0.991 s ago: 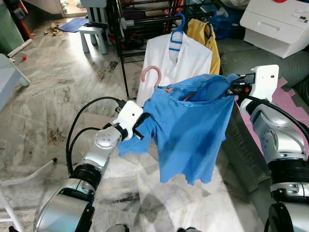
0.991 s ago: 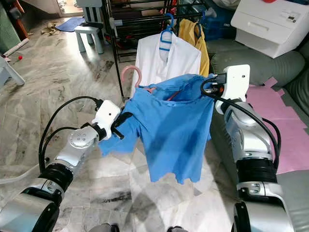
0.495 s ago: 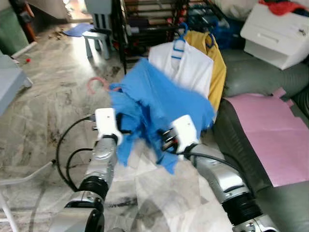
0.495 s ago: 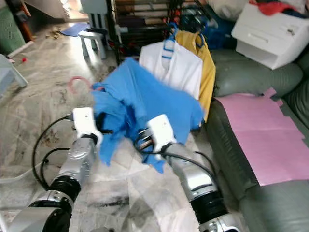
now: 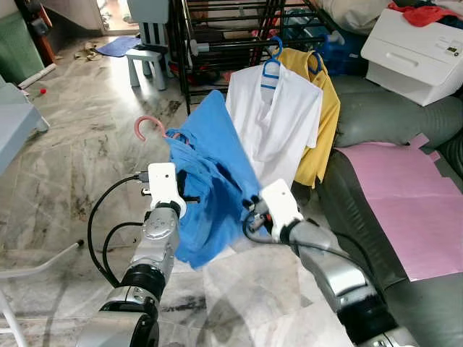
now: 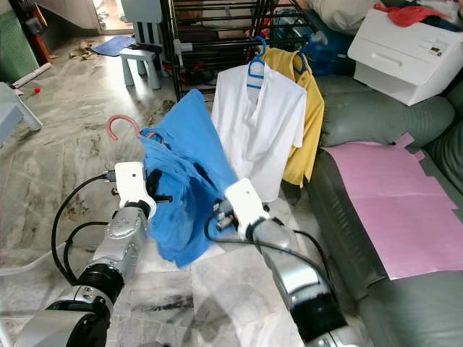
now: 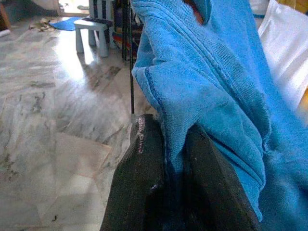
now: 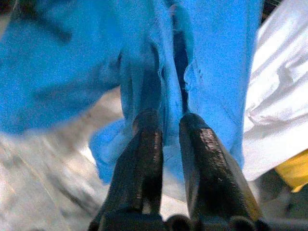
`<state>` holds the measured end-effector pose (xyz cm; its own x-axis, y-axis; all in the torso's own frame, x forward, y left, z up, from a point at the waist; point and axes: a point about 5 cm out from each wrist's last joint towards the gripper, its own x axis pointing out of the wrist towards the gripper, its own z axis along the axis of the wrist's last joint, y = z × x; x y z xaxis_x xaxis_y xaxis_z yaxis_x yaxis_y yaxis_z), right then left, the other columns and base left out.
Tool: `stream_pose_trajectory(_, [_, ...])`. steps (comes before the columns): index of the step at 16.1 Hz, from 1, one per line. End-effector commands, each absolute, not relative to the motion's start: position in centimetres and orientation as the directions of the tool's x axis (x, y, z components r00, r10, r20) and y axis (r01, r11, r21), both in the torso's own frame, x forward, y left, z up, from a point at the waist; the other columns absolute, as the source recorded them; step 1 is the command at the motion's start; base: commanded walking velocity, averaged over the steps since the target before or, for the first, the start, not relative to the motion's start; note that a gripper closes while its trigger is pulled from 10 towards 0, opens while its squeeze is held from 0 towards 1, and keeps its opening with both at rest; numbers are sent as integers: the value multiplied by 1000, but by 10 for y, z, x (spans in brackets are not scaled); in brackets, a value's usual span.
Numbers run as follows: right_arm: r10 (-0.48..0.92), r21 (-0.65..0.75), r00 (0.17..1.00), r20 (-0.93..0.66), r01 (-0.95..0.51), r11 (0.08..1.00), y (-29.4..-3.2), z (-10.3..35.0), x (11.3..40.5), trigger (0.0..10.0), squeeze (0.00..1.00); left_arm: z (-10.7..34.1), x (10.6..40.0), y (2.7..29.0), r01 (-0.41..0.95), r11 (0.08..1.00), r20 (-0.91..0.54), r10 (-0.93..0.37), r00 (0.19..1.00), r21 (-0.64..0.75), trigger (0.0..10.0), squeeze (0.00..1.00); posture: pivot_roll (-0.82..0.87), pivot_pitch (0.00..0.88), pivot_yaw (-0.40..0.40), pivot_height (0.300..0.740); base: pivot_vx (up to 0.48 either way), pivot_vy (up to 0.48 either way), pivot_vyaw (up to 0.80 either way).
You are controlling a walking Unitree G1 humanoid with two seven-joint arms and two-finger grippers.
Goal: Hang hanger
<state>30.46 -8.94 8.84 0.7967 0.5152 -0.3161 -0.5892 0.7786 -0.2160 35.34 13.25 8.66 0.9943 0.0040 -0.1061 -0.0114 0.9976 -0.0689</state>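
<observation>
Blue cotton shirt (image 5: pixel 210 181) on its pink hooked hanger (image 5: pixel 148 126) has swung left of the black metal rack (image 5: pixel 217 43); left gripper (image 7: pixel 166 159) and right gripper (image 8: pixel 166 144) pinch its cloth, so hanging remains.

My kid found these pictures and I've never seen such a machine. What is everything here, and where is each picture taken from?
It is a walking household robot with two silver arms. The two wide pictures come from cameras in its head, looking down; the two close-ups come from cameras on its wrists. The left pincer and the right pincer each pinch a blue shirt, which sits on a pink hanger. Behind it, a white shirt and a yellow shirt hang on a black rack. A grey sofa stands at the right.
</observation>
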Motion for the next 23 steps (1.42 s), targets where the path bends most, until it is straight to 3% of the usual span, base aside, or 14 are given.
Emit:
stream_pose_trajectory(1, [533, -236, 778, -331, -616, 752, -90, 80, 299, 10000, 1000, 90, 356, 137, -17, 999, -102, 12, 995, -46, 10000, 0, -111, 0, 0, 740, 0, 0, 0])
stream_pose_trajectory(2, [544, -223, 770, -333, -625, 748, -91, 78, 297, 10000, 1000, 90, 356, 137, -15, 999, -103, 11, 995, -34, 10000, 0, -111, 18, 57, 740, 0, 0, 0])
stream_pose_trajectory(23, [544, -223, 770, -333, -625, 748, -91, 78, 297, 10000, 1000, 90, 356, 137, -15, 999, -103, 11, 995, -34, 10000, 0, -111, 18, 57, 740, 0, 0, 0])
